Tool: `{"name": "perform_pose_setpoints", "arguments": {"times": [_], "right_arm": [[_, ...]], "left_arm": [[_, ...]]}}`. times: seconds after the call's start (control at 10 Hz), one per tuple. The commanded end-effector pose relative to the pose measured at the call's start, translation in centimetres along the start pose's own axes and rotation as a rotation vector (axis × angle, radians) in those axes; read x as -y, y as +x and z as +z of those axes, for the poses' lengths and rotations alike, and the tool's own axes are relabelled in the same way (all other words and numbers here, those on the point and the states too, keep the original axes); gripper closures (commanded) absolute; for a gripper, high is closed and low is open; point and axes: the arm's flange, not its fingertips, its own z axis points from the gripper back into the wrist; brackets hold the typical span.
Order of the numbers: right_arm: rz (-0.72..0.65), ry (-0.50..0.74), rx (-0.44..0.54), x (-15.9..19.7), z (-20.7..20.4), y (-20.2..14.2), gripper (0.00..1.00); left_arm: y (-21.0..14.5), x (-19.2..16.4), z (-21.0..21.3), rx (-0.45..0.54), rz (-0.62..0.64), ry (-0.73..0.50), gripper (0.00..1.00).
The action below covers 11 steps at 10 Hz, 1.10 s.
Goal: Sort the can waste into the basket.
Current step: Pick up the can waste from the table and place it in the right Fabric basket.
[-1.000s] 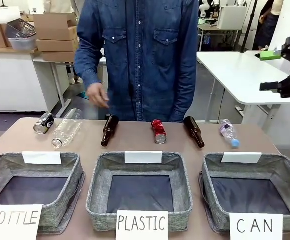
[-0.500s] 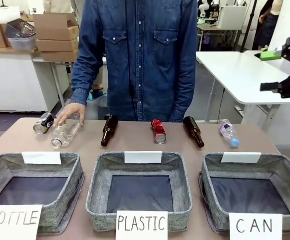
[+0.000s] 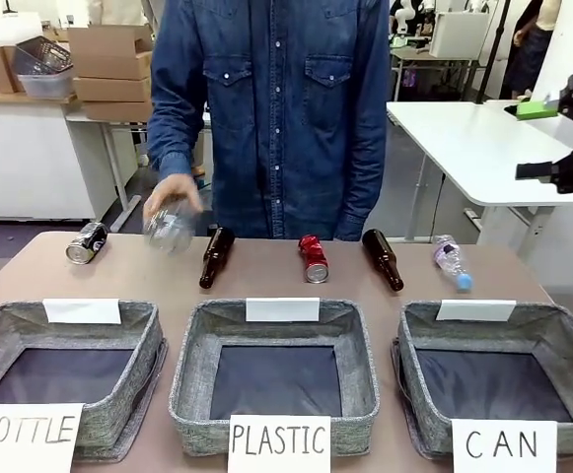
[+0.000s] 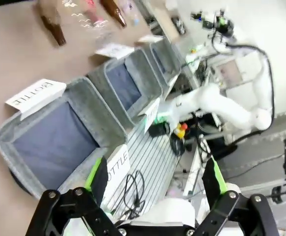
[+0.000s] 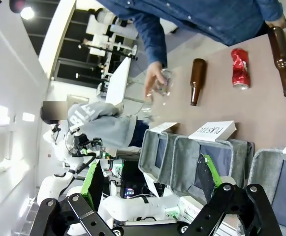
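Note:
The red can lies on its side at the table's far middle, between two brown bottles, and the right wrist view has the red can too. The silver-and-black can lies at the far left. The grey basket with the "CAN" sign stands at the near right and holds nothing. My right gripper hangs open high at the right edge, well above and beyond the basket. In its own wrist view my left gripper is open and holds nothing; so is my right gripper.
A person's hand holds a clear plastic bottle above the table's far left. Two brown bottles and a small plastic bottle lie along the far side. Bins signed "PLASTIC" and "BOTTLE" stand in the near row.
The person's hand came down on the clear plastic bottle at the far left and lifted it off the table. Both cans stayed put. My right gripper barely moved.

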Motion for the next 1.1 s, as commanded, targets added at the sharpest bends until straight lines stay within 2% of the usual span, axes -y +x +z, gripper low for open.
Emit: {"name": "perform_pose_setpoints", "arguments": {"times": [0.0,0.2,0.4,0.5,0.6,0.7,0.9,1.0], "right_arm": [[0.026,0.027,0.008,0.0,-0.4,0.4,0.0],[0.026,0.027,0.008,0.0,-0.4,0.4,0.0],[0.026,0.027,0.008,0.0,-0.4,0.4,0.0],[0.026,0.027,0.008,0.0,-0.4,0.4,0.0],[0.026,0.027,0.008,0.0,-0.4,0.4,0.0],[0.026,0.027,0.008,0.0,-0.4,0.4,0.0],[0.026,0.027,0.008,0.0,-0.4,0.4,0.0],[0.026,0.027,0.008,0.0,-0.4,0.4,0.0]], "left_arm": [[-0.3,0.1,-1.9,0.122,0.041,0.053,0.0],[0.8,0.0,-2.6,0.141,0.069,0.089,0.0],[3.6,-1.3,-3.6,0.198,0.202,0.192,0.0],[5.4,-2.3,-4.1,0.155,0.218,0.2,0.0],[7.7,-3.4,-4.5,0.193,0.291,0.339,0.0],[9.7,-4.4,-4.8,0.254,0.404,0.559,0.0],[15.1,-7.9,-7.5,0.074,0.45,0.796,0.0],[17.5,-9.9,-9.2,-0.002,0.445,0.844,0.0]]}}
